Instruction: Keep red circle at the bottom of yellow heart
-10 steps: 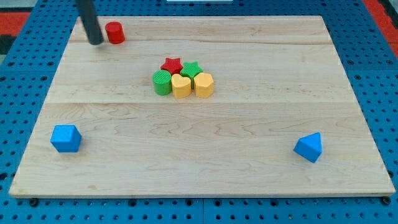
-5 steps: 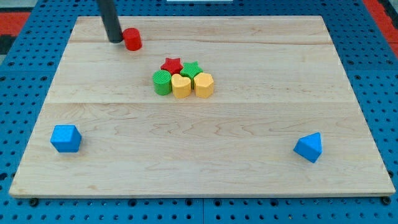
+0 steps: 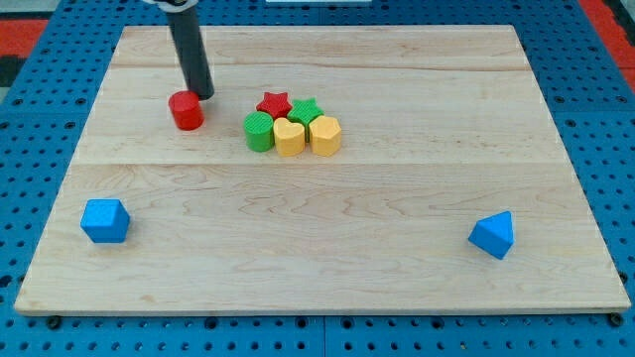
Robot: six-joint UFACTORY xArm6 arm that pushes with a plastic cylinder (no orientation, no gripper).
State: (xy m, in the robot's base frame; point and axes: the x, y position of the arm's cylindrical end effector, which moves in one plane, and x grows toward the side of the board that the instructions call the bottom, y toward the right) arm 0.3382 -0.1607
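Note:
The red circle (image 3: 186, 110) sits on the wooden board left of the central cluster. My tip (image 3: 202, 94) touches its upper right edge. The yellow heart (image 3: 289, 137) lies in the cluster's lower middle, to the right of the red circle. It is packed between a green circle (image 3: 259, 130) on its left and a yellow hexagon (image 3: 325, 135) on its right. A red star (image 3: 274, 103) and a green star (image 3: 305, 110) sit just above it.
A blue cube (image 3: 105, 220) lies near the board's lower left. A blue triangular block (image 3: 493, 235) lies near the lower right. The board (image 3: 397, 188) rests on a blue pegboard.
My tip has moved right and down the view, pushing the red circle from the board's top left down to the left of the cluster. The cluster has not moved.

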